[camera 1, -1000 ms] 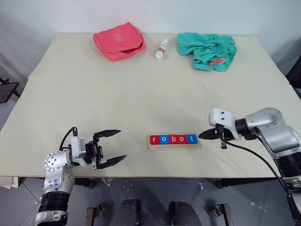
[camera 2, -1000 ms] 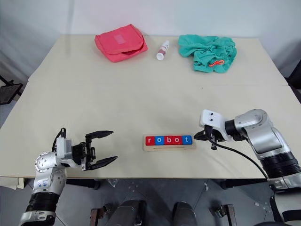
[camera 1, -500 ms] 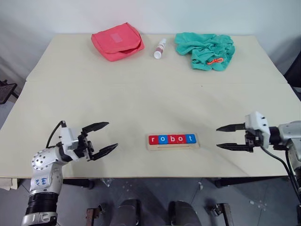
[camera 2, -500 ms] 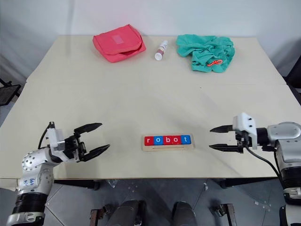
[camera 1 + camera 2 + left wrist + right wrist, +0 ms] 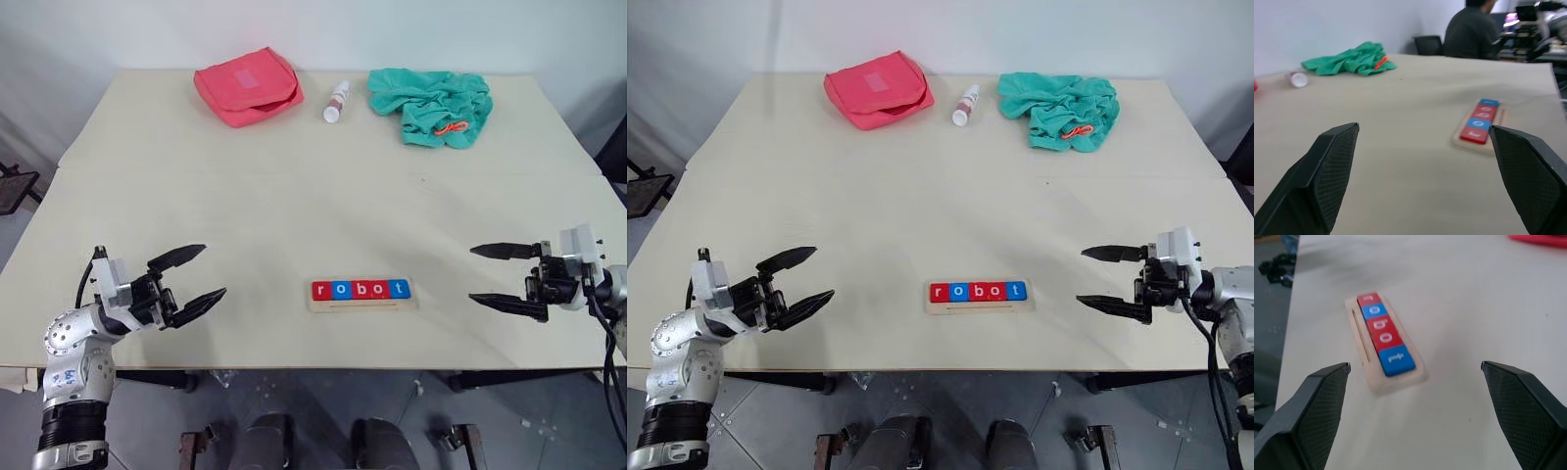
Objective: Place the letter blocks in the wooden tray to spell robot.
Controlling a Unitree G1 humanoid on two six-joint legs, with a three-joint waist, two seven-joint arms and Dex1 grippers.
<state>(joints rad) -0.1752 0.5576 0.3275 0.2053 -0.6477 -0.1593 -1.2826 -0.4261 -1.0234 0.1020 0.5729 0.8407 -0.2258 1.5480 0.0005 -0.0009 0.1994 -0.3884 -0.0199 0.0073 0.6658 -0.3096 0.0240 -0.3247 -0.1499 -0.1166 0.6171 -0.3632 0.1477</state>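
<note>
The wooden tray (image 5: 361,300) lies lengthwise along the table's (image 5: 294,196) near edge, its 5 letter blocks (image 5: 361,289) reading "robot". The left gripper (image 5: 189,278) and right gripper (image 5: 488,275) hang wide open and empty, well apart from the tray's ends.

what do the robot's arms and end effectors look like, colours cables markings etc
Each arm is silver-grey metal with black ribbed sections, ending in a white wrist block. The left end effector and right end effector each have two black tapered fingers with cross-hatched inner pads. A black cable runs along each wrist. The left arm carries small blue handwriting.
</note>
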